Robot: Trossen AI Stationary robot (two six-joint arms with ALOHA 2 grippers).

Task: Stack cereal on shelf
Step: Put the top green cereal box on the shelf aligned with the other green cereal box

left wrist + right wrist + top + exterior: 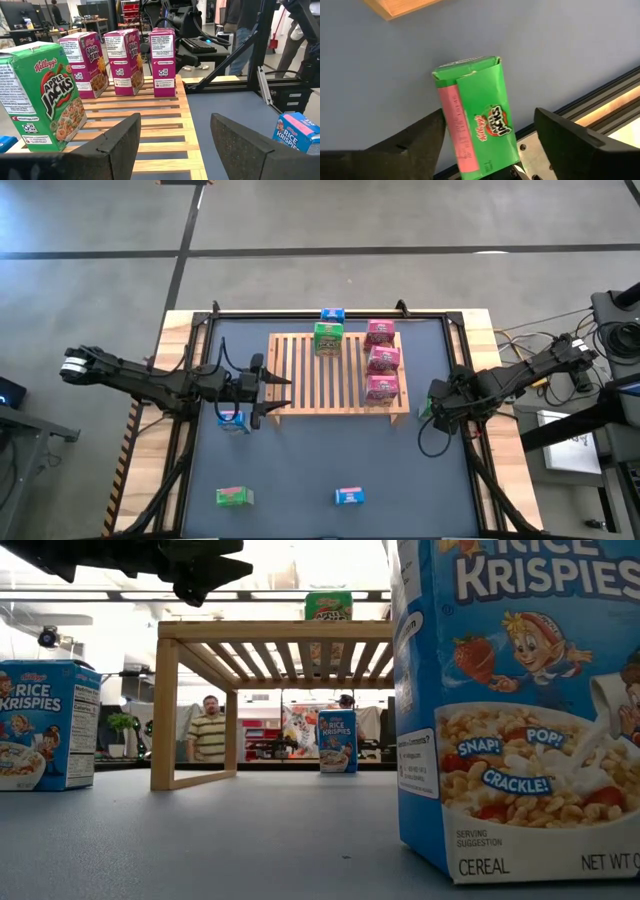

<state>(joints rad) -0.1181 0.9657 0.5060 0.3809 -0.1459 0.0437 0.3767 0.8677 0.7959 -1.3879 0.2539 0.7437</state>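
Right gripper (pixel 487 145), fingers spread, hovers over green Apple Jacks box (pixel 477 120) standing upright by table's right rail (pixel 600 100), top's long axis running toward shelf (pixel 335 370).

Risk: fingers nudge box against rail, skewed grasp.

Left gripper (pixel 172 145) apart, empty, at shelf's left edge; blue box (pixel 232 420) beneath could tip.

3 pink boxes (pixel 382 360) already upright on shelf.

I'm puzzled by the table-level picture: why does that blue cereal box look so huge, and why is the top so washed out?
Low view: the blue box stands right at the lens, so it looms, while the shelf sits farther back; bright ceiling lights glare out the background, leaving the arm overhead a dark silhouette. High view: evenly lit, with soft shadows.
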